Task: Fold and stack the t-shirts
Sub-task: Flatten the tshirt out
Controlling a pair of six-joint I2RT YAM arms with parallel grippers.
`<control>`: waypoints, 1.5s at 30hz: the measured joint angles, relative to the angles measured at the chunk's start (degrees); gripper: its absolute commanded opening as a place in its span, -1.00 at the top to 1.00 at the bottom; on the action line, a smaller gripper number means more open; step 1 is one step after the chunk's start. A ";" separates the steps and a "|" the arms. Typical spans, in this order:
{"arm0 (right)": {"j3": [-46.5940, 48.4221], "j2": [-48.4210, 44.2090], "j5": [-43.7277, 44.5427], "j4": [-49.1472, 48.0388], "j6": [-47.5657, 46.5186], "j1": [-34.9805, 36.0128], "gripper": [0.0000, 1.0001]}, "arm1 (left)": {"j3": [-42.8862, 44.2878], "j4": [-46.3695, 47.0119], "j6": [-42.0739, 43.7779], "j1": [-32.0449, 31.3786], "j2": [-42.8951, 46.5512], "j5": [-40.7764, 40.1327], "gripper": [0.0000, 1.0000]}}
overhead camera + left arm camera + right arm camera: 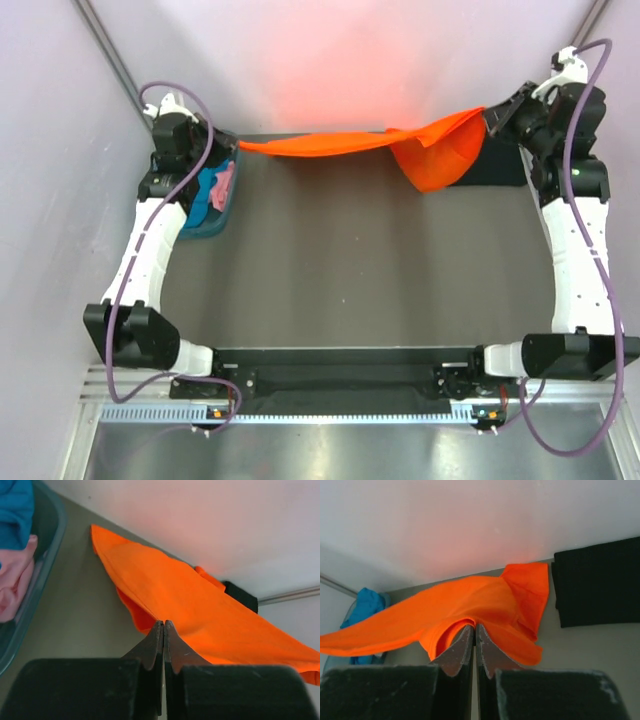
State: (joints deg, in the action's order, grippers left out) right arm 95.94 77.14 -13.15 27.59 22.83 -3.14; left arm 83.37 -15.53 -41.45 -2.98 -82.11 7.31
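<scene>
The bright orange t-shirt [350, 143] hangs stretched in the air across the far side of the table, with a pouch of cloth sagging on the right. My left gripper [232, 146] is shut on its left end; the left wrist view shows the jaws [163, 623] pinching the orange cloth [190, 595]. My right gripper [488, 118] is shut on its right end; the right wrist view shows the jaws [475, 626] pinching an orange fold [485, 600]. A black t-shirt [505, 172] lies flat at the far right and also shows in the right wrist view [600, 580].
A translucent blue-green basket [212, 225] stands at the far left. It holds a teal t-shirt [15, 510] and a pink t-shirt [15, 580]. Pale walls enclose the table on the left, the back and the right.
</scene>
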 measured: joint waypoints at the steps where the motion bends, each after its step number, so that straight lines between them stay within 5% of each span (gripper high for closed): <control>1: -0.33 -0.48 0.61 0.87 -0.44 0.44 1.00 | -0.55 -0.92 0.11 0.00 0.72 -0.26 1.00; 13: 7.89 -17.86 12.31 8.11 -5.90 9.42 1.00 | 7.93 -6.78 1.05 -0.26 15.91 -3.82 1.00; 26: 26.64 -32.00 16.28 8.70 -9.64 9.77 1.00 | 24.96 -10.14 2.40 -6.16 26.29 -8.20 1.00; 31: 18.05 -32.00 16.57 6.45 -9.53 9.77 1.00 | 23.65 -10.03 2.16 -6.25 25.81 -8.70 1.00; 36: -0.07 -30.84 16.83 -1.18 -8.48 9.77 1.00 | 10.62 -7.89 2.16 -6.23 23.58 -8.90 1.00; 40: -16.00 -26.27 16.63 -10.16 -7.63 9.79 1.00 | -3.17 -5.92 4.13 -6.23 12.76 -10.40 1.00; 45: -28.28 -13.20 16.26 -17.92 -7.74 9.79 1.00 | -9.57 -6.05 6.34 -5.86 -3.28 -11.91 1.00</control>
State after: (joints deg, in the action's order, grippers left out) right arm 67.66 63.94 3.11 9.67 15.09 6.66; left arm 73.80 -21.58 -35.11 -8.84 -85.38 -4.60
